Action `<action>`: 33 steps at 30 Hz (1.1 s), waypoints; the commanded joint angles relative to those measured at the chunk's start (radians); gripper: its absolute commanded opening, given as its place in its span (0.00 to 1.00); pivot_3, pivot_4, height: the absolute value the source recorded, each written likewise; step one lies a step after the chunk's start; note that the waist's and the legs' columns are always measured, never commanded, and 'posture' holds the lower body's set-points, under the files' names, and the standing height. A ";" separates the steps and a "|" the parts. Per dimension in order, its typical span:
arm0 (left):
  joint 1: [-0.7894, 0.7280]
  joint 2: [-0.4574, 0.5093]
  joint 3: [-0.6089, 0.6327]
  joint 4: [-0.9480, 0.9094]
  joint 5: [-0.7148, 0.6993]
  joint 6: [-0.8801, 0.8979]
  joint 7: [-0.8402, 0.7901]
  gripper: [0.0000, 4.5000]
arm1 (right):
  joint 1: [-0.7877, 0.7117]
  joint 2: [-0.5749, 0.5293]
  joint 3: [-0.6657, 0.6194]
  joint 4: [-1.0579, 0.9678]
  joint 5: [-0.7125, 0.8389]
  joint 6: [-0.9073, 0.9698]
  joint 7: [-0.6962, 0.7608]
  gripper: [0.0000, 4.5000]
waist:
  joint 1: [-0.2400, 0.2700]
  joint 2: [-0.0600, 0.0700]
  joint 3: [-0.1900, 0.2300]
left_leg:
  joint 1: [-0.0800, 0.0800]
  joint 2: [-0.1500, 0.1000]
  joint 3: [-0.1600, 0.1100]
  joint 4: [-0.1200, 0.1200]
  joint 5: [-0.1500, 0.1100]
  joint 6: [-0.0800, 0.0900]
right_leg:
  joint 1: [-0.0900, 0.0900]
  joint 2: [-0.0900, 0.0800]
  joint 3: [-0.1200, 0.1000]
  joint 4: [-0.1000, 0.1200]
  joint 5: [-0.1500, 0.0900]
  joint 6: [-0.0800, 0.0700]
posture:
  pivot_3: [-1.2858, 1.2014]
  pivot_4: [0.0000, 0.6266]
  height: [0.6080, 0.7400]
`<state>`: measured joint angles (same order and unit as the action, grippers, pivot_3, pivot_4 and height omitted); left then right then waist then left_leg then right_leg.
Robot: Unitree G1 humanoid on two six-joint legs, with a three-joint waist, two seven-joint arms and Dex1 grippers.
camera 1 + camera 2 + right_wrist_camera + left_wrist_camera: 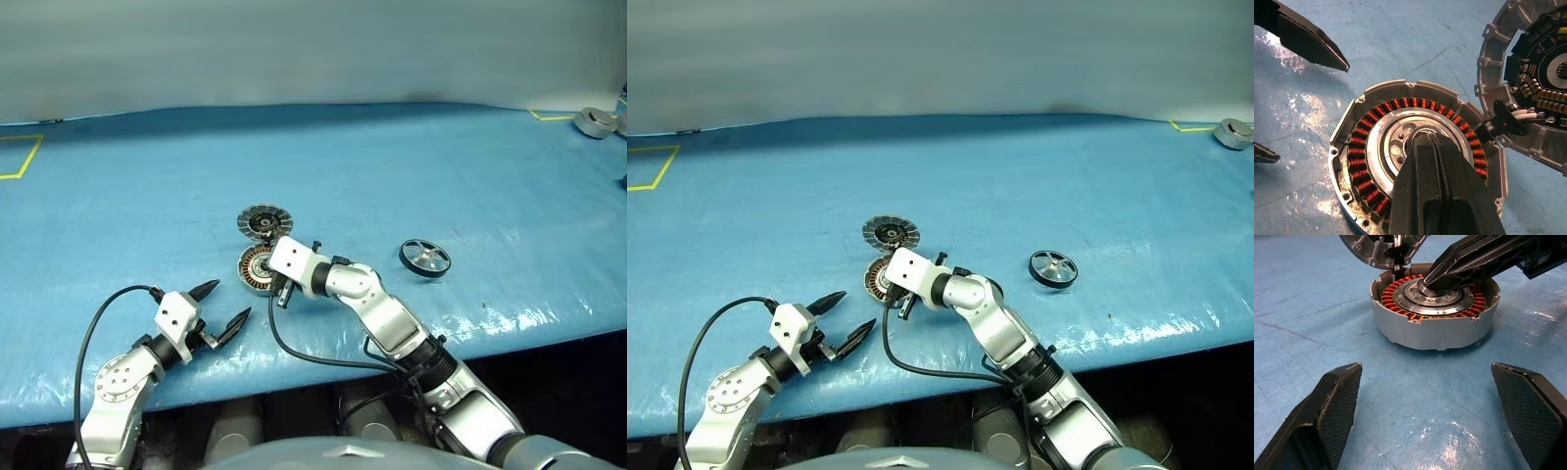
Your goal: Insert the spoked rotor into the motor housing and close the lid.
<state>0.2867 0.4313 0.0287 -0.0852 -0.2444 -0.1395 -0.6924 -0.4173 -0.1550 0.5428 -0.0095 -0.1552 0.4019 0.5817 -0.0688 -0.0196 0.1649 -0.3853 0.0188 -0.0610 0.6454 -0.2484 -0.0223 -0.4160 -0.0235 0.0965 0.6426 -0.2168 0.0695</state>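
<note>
motor housing point(1415, 171): copper windings, silver centre, lid point(1533, 93) open | right pincer point(1426, 139) together | left pincer point(223, 307) apart

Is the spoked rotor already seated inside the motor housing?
No, the spoked rotor lies on the blue mat apart from the motor housing, whose copper windings are uncovered.

A blue sheet point(392, 166) covers the table, wrinkled and glossy in patches near its front edge. At ten o'clock on it, yellow tape point(22, 157) marks out an angled corner of a box. At two o'clock, a second short piece of yellow tape point(551, 117) lies near the far edge, and just beside it sits a round grey metal part point(594, 121). Behind the table, at twelve o'clock, stands a plain pale grey wall point(294, 49).
</note>
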 commanded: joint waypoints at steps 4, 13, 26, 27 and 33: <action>-0.002 0.002 0.007 -0.012 0.001 -0.018 -0.001 1.00 | -0.018 -0.016 -0.033 -0.127 0.015 0.009 0.021 0.00 | 0.000 0.000 0.000 | 0.000 0.000 0.000 0.000 0.000 0.000 | 0.000 0.000 0.000 0.000 0.000 0.000 | 0.52 0.24 1.00; -0.007 0.000 0.006 -0.007 0.002 -0.018 -0.004 1.00 | -0.020 0.004 -0.034 -0.116 0.022 0.015 0.023 0.00 | 0.000 0.000 0.000 | 0.000 0.000 0.000 0.000 0.000 0.000 | 0.000 0.000 0.000 0.000 0.000 0.000 | 0.52 0.24 1.00; 0.008 -0.001 0.010 -0.018 0.001 -0.018 0.004 1.00 | -0.022 0.024 -0.033 -0.015 0.013 -0.021 0.011 0.00 | 0.000 0.000 0.000 | 0.000 0.000 0.000 0.000 0.000 0.000 | 0.000 0.000 0.000 0.000 0.000 0.000 | 0.52 0.24 1.00; 0.009 -0.001 0.010 -0.018 0.001 -0.017 0.005 1.00 | -0.022 0.025 -0.033 -0.010 0.012 -0.024 0.010 0.00 | 0.000 0.000 0.000 | 0.000 0.000 0.000 0.000 0.000 0.000 | 0.000 0.000 0.000 0.000 0.000 0.000 | 0.52 0.24 1.00; 0.009 -0.002 0.008 -0.017 0.000 -0.017 0.007 1.00 | -0.023 0.032 -0.036 0.013 0.012 -0.040 0.003 0.00 | 0.000 0.000 0.000 | 0.000 0.000 0.000 0.000 0.000 0.000 | 0.000 0.000 0.000 0.000 0.000 0.000 | 0.52 0.24 1.00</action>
<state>0.2938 0.4317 0.0288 -0.0850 -0.2442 -0.1395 -0.6862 -0.4249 -0.1319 0.5199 0.0208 -0.1490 0.3845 0.5881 -0.0689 -0.0195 0.1649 -0.3855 0.0188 -0.0610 0.6452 -0.2484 -0.0223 -0.4162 -0.0235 0.0964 0.6425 -0.2167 0.0694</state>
